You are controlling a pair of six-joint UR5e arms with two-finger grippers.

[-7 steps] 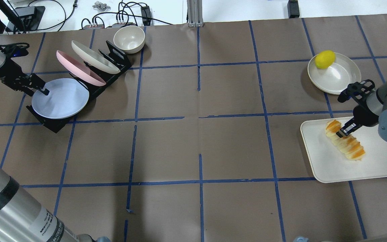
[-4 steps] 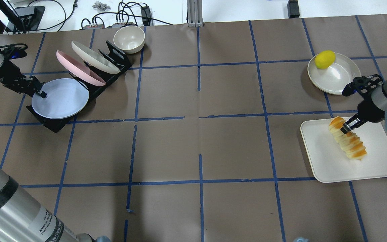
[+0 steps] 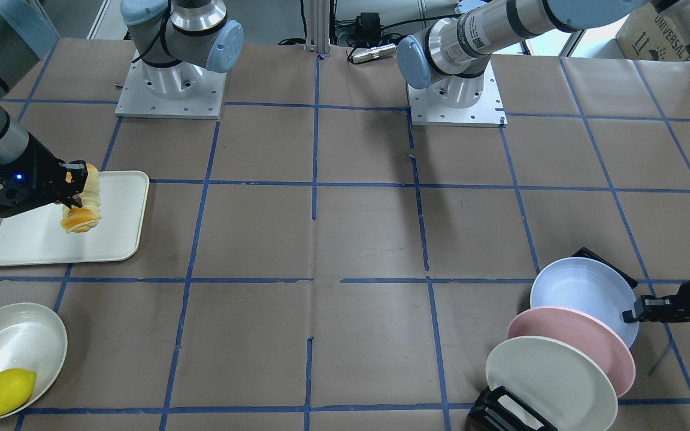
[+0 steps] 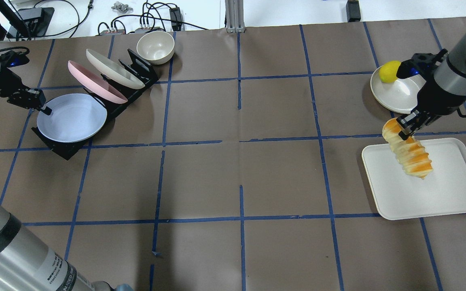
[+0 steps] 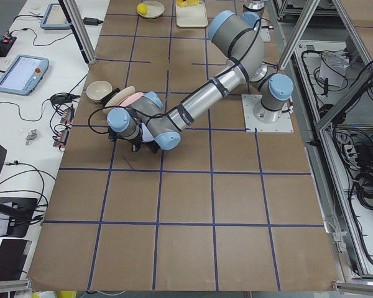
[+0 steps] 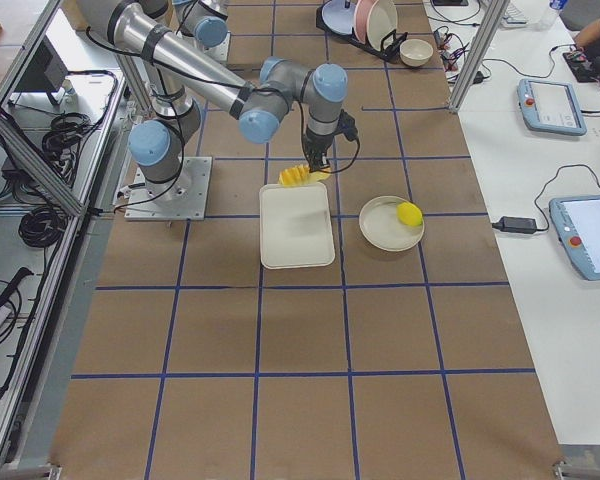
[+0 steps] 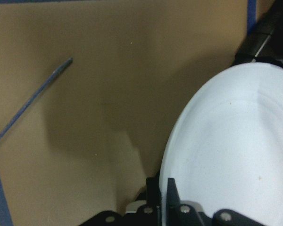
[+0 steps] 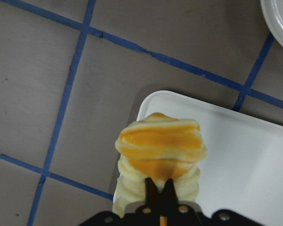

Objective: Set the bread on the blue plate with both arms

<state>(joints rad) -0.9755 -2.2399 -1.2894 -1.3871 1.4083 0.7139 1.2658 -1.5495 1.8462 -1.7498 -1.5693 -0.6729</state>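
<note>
The bread [image 4: 407, 155], an orange and cream striped roll, hangs tilted from my right gripper [image 4: 403, 128], which is shut on its upper end above the white tray [image 4: 451, 194]. The right wrist view shows the bread [image 8: 160, 150] pinched between the fingers, above the tray corner [image 8: 245, 160]. The blue plate [image 4: 73, 117] leans in the front slot of the black rack [image 4: 67, 149]. My left gripper [image 4: 43, 108] is shut on its left rim. The left wrist view shows the plate [image 7: 231, 155] with its edge between the fingers.
A pink plate [image 4: 95, 83] and a cream plate [image 4: 113, 68] stand in the rack behind the blue one. A cream bowl [image 4: 155, 46] sits beyond the rack. A lemon [image 4: 387, 72] lies on a white plate [image 4: 399, 95] behind the tray.
My right gripper has lifted the bread off the tray and moved it toward the far edge. My left gripper has closed on the blue plate's left rim.
</note>
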